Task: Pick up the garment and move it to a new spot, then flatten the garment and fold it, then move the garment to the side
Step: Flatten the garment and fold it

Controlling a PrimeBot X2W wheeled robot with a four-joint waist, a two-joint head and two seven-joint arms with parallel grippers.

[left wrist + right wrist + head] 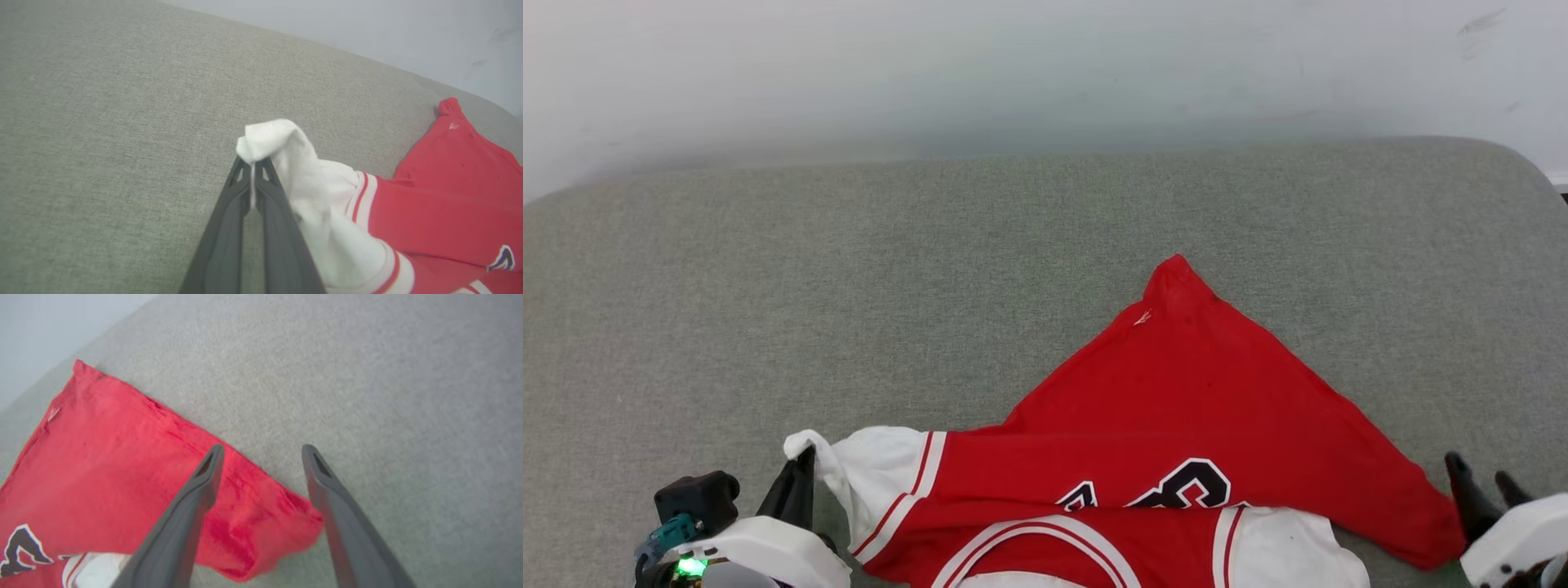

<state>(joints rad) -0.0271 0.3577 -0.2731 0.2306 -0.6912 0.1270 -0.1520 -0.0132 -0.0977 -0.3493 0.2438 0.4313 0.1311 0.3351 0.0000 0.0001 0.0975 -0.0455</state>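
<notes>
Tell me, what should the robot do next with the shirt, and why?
Probably close the right pincer on the red corner and keep the white sleeve in the left one. The shirt already lies on the grey cushion, the right pincer stands open over its red corner, and only the left one is pinching cloth.

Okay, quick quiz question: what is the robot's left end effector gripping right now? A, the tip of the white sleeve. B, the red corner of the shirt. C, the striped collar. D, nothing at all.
A: in the left wrist view the left end effector is closed on the bunched tip of the white sleeve, while the right end effector stands open over the red corner.
</notes>
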